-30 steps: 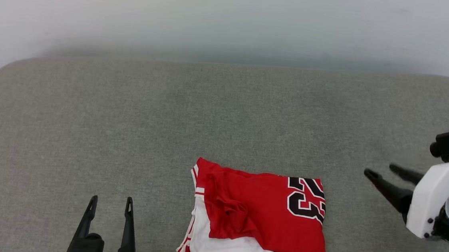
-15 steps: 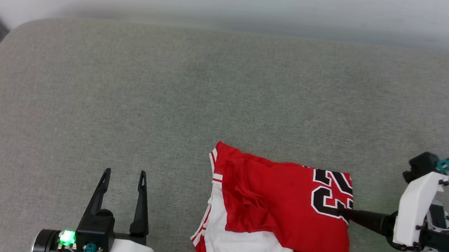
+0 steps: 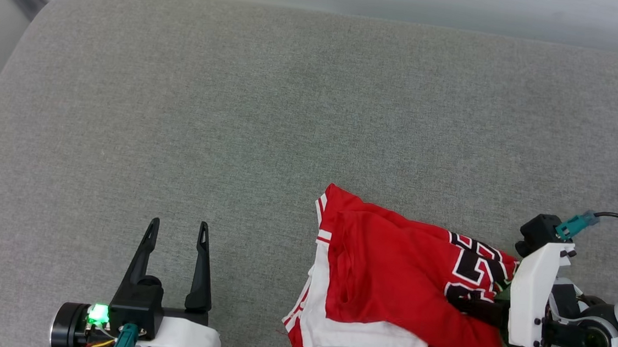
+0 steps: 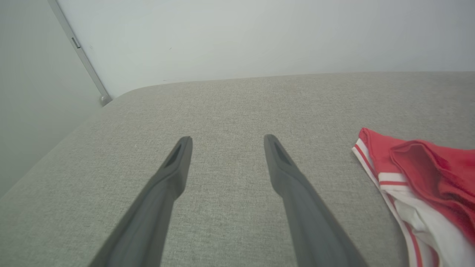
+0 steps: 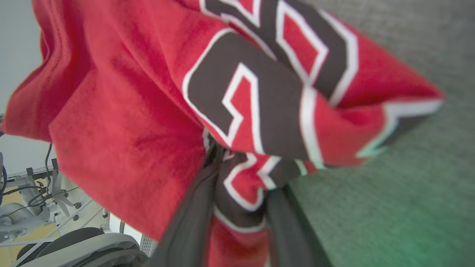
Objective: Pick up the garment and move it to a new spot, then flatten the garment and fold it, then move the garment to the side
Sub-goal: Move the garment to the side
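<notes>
Right gripper [image 3: 467, 306] is pinching the garment [image 3: 389, 273] by its numbered end, near the front edge of the cushion [image 3: 237, 107], toward its right corner. Left gripper [image 3: 179, 228] is hanging wide open, well apart. Pinching only the top layers is probably risking the folds spilling loose on any lift.

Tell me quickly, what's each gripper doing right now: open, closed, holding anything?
Left gripper: open, holding nothing.
Right gripper: closed on the garment, pinching its edge by the printed number.
</notes>
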Controlling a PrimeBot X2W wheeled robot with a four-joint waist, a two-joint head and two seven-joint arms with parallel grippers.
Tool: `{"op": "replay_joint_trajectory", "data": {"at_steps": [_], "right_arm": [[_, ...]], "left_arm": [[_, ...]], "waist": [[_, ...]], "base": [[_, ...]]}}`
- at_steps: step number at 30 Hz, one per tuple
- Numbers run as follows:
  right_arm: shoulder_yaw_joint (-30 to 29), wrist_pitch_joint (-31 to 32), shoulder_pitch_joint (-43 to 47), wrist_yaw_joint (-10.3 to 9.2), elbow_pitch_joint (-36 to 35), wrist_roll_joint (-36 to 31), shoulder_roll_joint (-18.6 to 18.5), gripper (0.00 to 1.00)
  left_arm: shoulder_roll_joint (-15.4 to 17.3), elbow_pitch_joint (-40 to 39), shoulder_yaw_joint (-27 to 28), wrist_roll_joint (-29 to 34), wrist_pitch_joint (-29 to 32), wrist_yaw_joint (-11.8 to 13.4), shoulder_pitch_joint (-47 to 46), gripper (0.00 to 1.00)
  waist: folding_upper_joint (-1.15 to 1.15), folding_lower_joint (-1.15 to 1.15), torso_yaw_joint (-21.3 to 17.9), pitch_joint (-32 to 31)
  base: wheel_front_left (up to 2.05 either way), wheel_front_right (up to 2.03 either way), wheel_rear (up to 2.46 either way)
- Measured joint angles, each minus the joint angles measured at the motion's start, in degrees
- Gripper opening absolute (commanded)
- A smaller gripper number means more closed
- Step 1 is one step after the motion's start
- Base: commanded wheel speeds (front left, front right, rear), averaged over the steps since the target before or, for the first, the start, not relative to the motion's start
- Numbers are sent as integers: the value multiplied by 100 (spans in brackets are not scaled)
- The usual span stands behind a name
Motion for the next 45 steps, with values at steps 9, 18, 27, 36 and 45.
{"op": "replay_joint_trajectory", "data": {"at_steps": [9,18,27,36,45], "right_arm": [[559,-740,-285,-5,-420,-23,-312,0],[1433,-999,-1036,-5,-1402,-477,-1313,0],[1822,-1417,-1790,-7,-1573,-939,-2226,0],[1948,-2118,-2447,-4,-656,-1837,-2884,0],[1856,-2588,-2955,-3,643,-2315,-2905,0]], "left_arm": [[-10,31,57,7,0,16,75,100],[-4,-93,255,8,0,45,301,100],[66,-250,420,56,0,5,288,100],[343,-324,423,154,0,-109,-65,100],[588,-444,448,168,0,-156,-364,100]], "waist": [[0,0,-143,-238],[0,0,-740,-449],[0,0,-1755,-348],[0,0,-2412,233],[0,1,-2670,916]], "base": [[0,0,0],[0,0,0],[0,0,0],[0,0,0],[0,0,0]]}}
